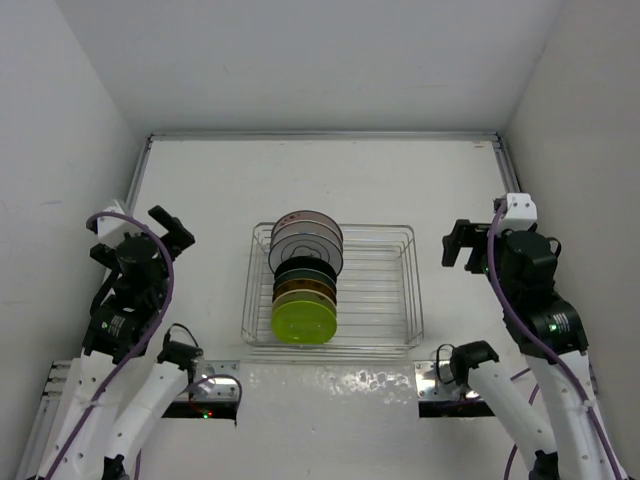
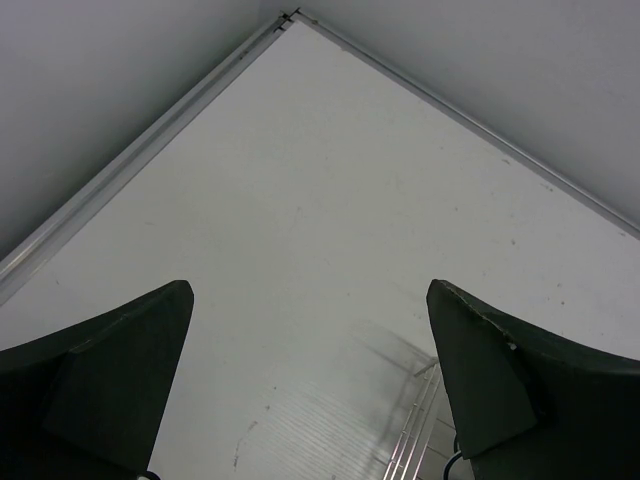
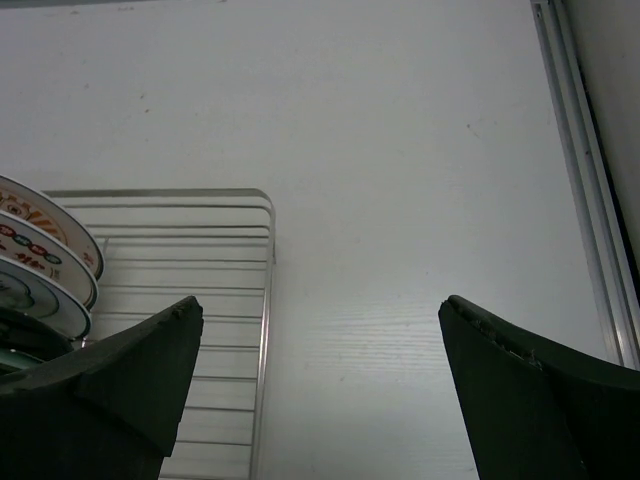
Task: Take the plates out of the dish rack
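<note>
Currently, going left to right: my left fingers are spread wide with nothing between them. They hover over bare tabletop, well to the left of the dish rack and not touching it. The left wrist view shows white tabletop running to the back corner, metal edge rails along both walls, and just a bit of rack wire at bottom right.

The rack sits mid-tabletop between my two arms. All the plates are in it, standing on edge in one tight row along its left half, faces toward the near edge. Front to back:
- lime green plate
- tan plate
- dark plate, pattern too small to read from above
- white plate with grey rings
- at least one more rim behind it

My right fingers are also released and wide apart, holding nothing. They sit just right of the rack, near its far right corner, with a gap between them and the wire. In the right wrist view the rack's corner is at left. Three white patterned plate rims poke in at the left edge, the rearmost with a red-orange pattern. To the right there is tabletop, and an edge rail runs down the right side.
</note>
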You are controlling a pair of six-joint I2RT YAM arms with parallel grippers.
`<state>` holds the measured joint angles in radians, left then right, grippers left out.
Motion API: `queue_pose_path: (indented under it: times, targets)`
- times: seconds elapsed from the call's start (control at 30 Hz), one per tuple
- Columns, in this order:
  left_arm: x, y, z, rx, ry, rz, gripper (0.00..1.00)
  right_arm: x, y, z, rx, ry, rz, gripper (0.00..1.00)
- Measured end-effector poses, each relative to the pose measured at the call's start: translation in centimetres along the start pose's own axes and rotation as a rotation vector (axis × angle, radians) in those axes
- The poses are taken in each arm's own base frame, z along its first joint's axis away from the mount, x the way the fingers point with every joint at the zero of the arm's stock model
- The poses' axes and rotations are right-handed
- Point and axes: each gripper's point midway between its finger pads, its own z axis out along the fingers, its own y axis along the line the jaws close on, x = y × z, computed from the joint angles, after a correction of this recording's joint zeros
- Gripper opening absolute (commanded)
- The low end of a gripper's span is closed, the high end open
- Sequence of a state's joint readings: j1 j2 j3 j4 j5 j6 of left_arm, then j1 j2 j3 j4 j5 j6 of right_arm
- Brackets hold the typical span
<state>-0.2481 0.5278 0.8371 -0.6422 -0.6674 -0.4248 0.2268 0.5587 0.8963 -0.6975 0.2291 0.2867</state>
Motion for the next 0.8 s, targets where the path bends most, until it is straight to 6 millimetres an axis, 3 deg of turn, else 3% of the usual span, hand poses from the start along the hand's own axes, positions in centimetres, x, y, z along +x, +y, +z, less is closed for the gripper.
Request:
queue_pose_path:
  times: [0.17,0.33,0.5,0.57,0.63,0.73,0.77,0.8]
  targets:
    - [0.0,0.2,0.0,-0.010,-0.002,-0.001,1.00,0.0,1.2,0.2,-0.063,0.004,-0.013,0.99]
    - [0.1,0.4,0.0,-0.020,0.000,0.004,1.00,0.2,4.7,1.2,-0.246,0.057,-0.026,0.99]
    - [0.1,0.5,0.0,-0.025,0.001,0.006,1.00,0.5,11.0,2.9,-0.483,0.195,-0.105,0.99]
    - [0.2,0.5,0.1,-0.031,0.003,0.008,1.00,0.8,14.6,2.6,-0.564,0.236,-0.227,0.99]
    - [0.2,0.6,0.2,-0.035,0.006,0.011,1.00,1.6,19.5,1.3,-0.669,0.259,-0.405,0.99]
    - [0.3,0.6,0.3,-0.037,0.009,0.013,1.00,4.3,24.9,-1.1,-0.814,0.250,-0.639,0.76]
    - [0.3,0.6,0.3,-0.039,0.008,0.012,1.00,5.3,25.6,-1.6,-0.844,0.254,-0.690,0.65]
    - [0.3,0.6,0.3,-0.040,0.008,0.012,1.00,6.4,25.9,-2.0,-0.870,0.255,-0.737,0.64]
